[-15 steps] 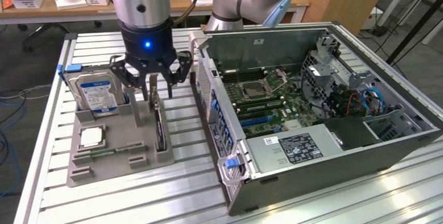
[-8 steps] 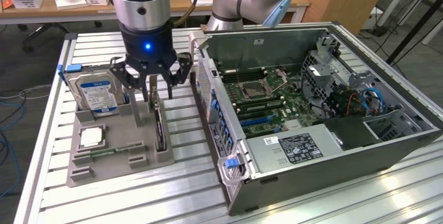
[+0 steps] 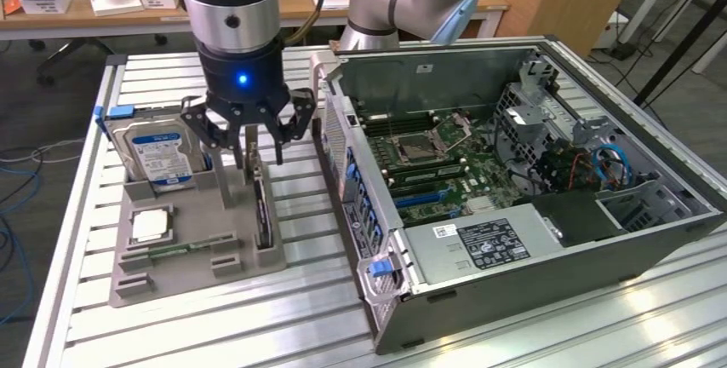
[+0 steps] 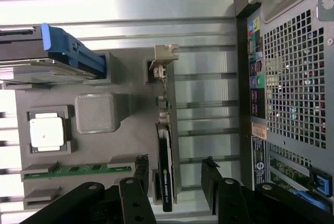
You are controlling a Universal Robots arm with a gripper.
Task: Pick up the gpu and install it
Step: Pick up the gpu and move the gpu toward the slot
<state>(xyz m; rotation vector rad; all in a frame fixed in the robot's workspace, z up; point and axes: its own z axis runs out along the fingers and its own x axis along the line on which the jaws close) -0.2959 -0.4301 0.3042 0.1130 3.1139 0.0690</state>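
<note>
Two fingers (image 3: 293,121) hang spread wide over the grey holder (image 3: 182,287) in the left-centre of the exterior view, and they carry nothing. Right below them is the gpu (image 3: 264,210), a thin black card standing on its long edge in a slot on the side of the holder nearest the case (image 3: 636,240). It has not been lifted.

From the wrist camera the gpu (image 4: 166,156) runs straight up between the two black fingers (image 4: 140,174), one on each flank. I see daylight on both sides, so there is no contact. Its silver bracket (image 4: 166,54) sits at the end far from the fingers.

The same holder also carries a hard drive (image 3: 159,151) with a blue label, upright in a slot toward the upper left of the exterior view. A cpu (image 3: 150,225) lies flat in its square pocket in front of the drive, and a slim green memory stick (image 3: 182,249) lies just beside the cpu.

On the exterior view's right the case lies on its side with the panel off and the motherboard (image 3: 443,163) facing up. Holder and case stand close together, both on the slatted metal table (image 3: 284,325).
</note>
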